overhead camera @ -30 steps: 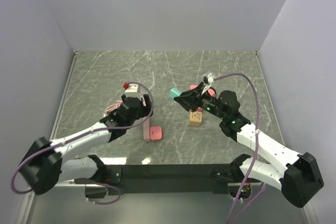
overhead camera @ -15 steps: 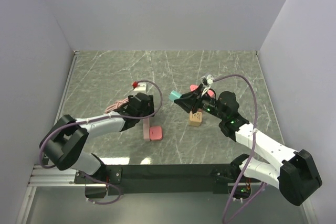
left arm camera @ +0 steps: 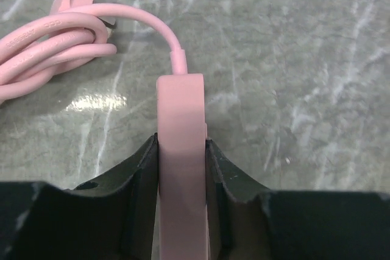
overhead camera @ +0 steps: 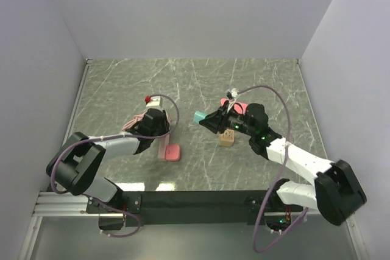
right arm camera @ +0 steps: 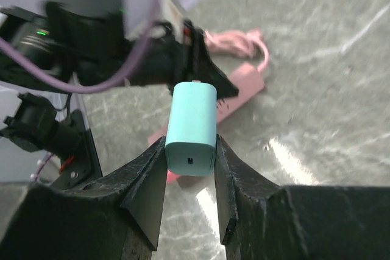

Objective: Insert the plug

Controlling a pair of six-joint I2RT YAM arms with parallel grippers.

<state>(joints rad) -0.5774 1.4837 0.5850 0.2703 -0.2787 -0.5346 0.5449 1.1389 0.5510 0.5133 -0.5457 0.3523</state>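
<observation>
My right gripper point(right arm camera: 190, 141) is shut on a teal plug point(right arm camera: 192, 120), held above the table and pointing left at the left arm. In the top view the plug point(overhead camera: 199, 117) juts out of the right gripper point(overhead camera: 210, 120) near the table's middle. My left gripper point(left arm camera: 181, 141) is shut on a long pink socket strip point(left arm camera: 180, 126) that lies on the marble table. Its fingers press both long sides of the strip. From above, the left gripper point(overhead camera: 159, 131) sits over the strip point(overhead camera: 169, 151). A pink cable point(left arm camera: 55, 41) curls away from the strip's far end.
A small tan block point(overhead camera: 226, 139) stands on the table beneath the right wrist. The coiled pink cable point(overhead camera: 135, 123) lies left of the left gripper. White walls close the table point(overhead camera: 201, 77) on three sides. A black rail point(overhead camera: 195, 199) runs along the near edge.
The left gripper has closed onto the pink strip, and the strip has shifted slightly left. The right arm has lowered the teal plug a little.
</observation>
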